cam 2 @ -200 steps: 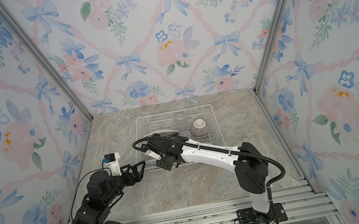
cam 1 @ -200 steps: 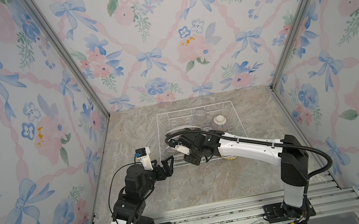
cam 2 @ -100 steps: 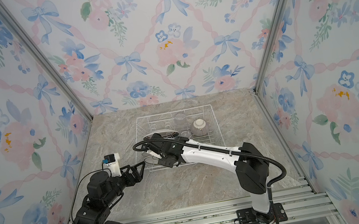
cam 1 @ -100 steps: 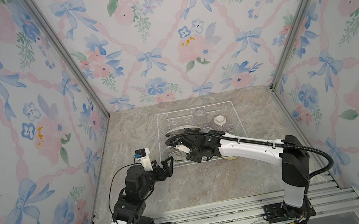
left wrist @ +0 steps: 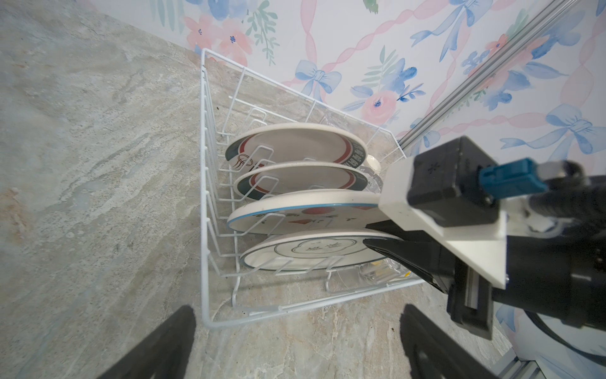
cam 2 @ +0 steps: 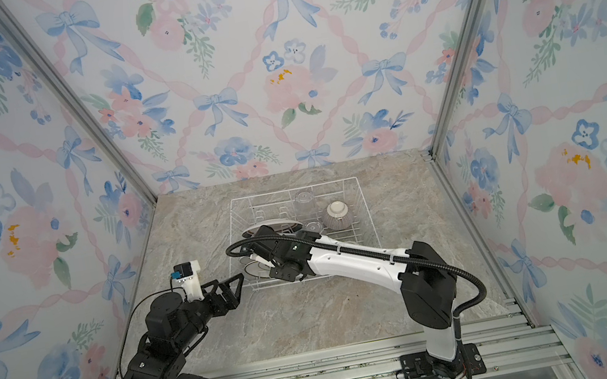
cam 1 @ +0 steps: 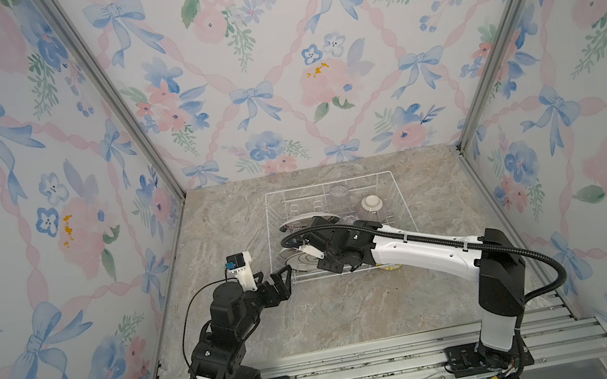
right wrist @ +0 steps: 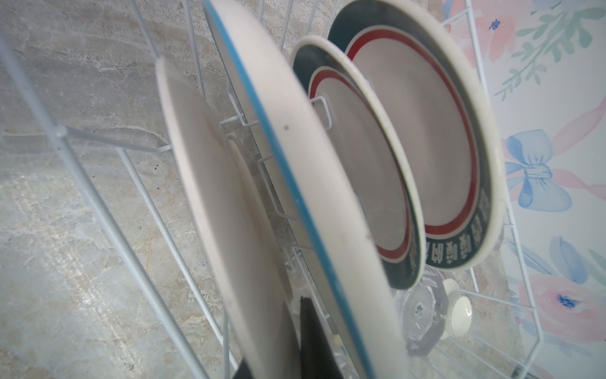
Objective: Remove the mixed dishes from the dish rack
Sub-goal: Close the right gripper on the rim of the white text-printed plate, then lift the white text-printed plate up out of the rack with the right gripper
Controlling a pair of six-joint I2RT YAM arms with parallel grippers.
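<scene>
Left wrist view: right gripper point(left wrist: 380, 237) pinches front plate point(left wrist: 295, 252) at its rim, lower centre, in dish rack point(left wrist: 205, 197). Left gripper point(left wrist: 296, 308) spread, idle. Lift vertically; avoid knocking blue-rimmed plate point(left wrist: 295, 210).

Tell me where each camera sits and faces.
Both top views: high behind the robot, looking down on the white wire dish rack; both arms show.
Left wrist: outside the rack's corner, facing standing plates; left gripper and right gripper show.
Right wrist: among the plates, against the white cloud-motif plate; a black fingertip shows.
Shared: both wrist views show the round blue-rimmed plate.
</scene>
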